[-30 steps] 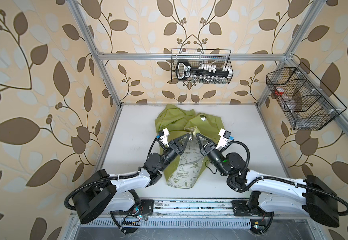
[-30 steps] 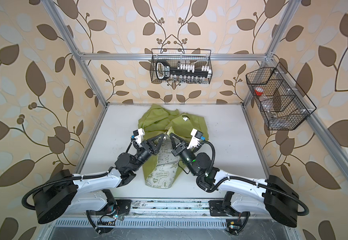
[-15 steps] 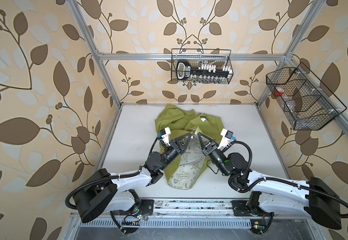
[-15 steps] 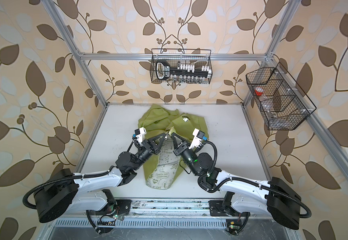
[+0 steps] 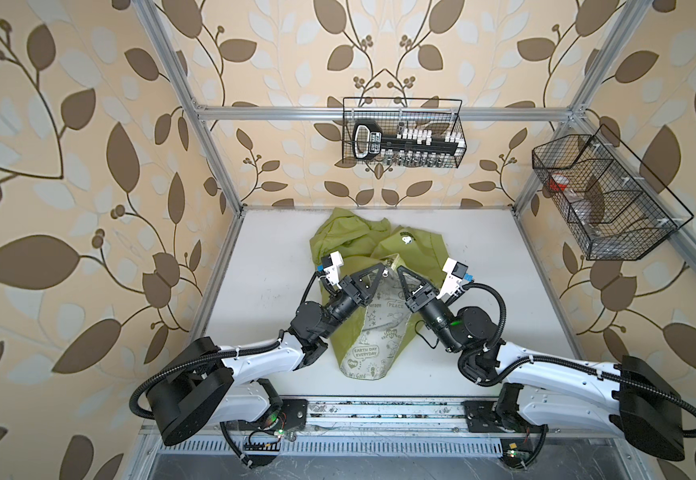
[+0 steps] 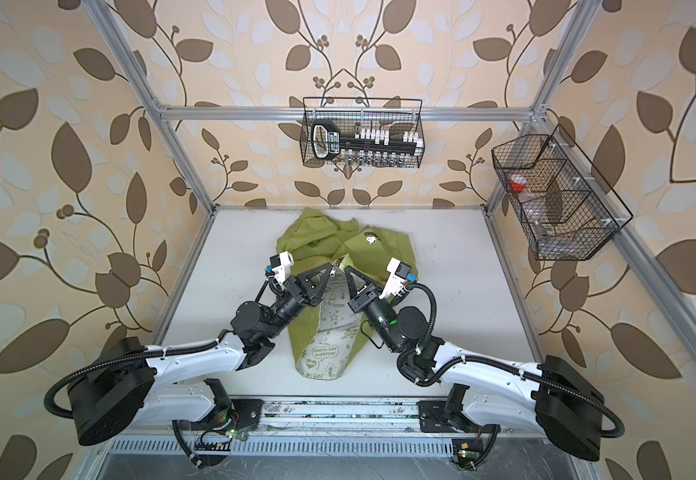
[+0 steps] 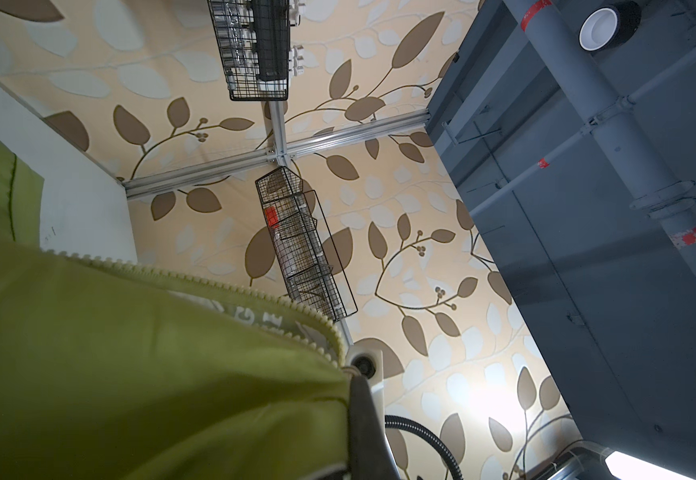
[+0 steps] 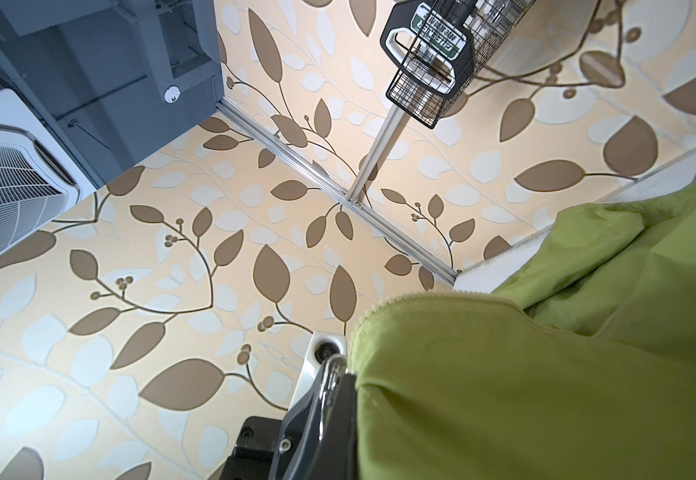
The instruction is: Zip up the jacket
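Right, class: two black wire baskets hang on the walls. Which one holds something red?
The divided basket on the right side wall: a red item lies in its compartment nearest the back wall. The back-wall basket shows no red.

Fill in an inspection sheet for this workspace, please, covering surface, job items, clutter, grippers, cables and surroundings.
Surface: white table, faintly scuffed.
Job's things: jacket crumpled mid-table, front open, printed lining showing.
Clutter: nothing seen.
Grippers: left gripper and right gripper each shut on a zipper edge, tips nearly meeting.
Cables: black hoses loop at arm bases; thin cable beside right arm.
Surroundings: back-wall basket, side-wall basket, leaf wallpaper.
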Controlling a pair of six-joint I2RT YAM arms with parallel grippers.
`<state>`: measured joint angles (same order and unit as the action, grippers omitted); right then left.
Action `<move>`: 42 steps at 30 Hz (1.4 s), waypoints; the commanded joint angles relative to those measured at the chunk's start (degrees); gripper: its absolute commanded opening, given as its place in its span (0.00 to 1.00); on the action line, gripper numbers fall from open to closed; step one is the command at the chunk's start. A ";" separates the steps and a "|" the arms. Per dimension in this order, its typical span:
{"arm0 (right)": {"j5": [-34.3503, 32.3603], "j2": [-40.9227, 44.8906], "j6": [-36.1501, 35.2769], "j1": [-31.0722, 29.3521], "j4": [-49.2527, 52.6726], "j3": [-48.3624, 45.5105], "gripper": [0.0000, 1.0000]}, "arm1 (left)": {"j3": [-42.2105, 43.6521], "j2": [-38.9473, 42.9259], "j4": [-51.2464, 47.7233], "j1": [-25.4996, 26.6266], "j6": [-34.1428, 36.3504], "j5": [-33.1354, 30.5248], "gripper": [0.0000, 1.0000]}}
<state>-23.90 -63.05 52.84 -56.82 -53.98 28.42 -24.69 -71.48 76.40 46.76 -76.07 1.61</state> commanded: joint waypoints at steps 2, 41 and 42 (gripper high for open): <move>0.90 0.59 0.73 0.14 -3.06 -0.81 0.00 | -3.00 0.64 5.05 -0.43 -0.66 2.50 0.00; 1.10 -1.51 2.50 0.58 -5.44 0.12 0.00 | -3.00 -0.06 5.04 -0.44 -1.01 3.30 0.00; 1.21 -1.62 2.47 0.54 -5.57 0.13 0.00 | -2.98 -0.06 5.07 -0.44 -1.00 3.35 0.00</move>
<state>-23.51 -64.23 54.70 -56.12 -56.82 28.38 -25.43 -71.85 76.44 46.76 -76.90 3.27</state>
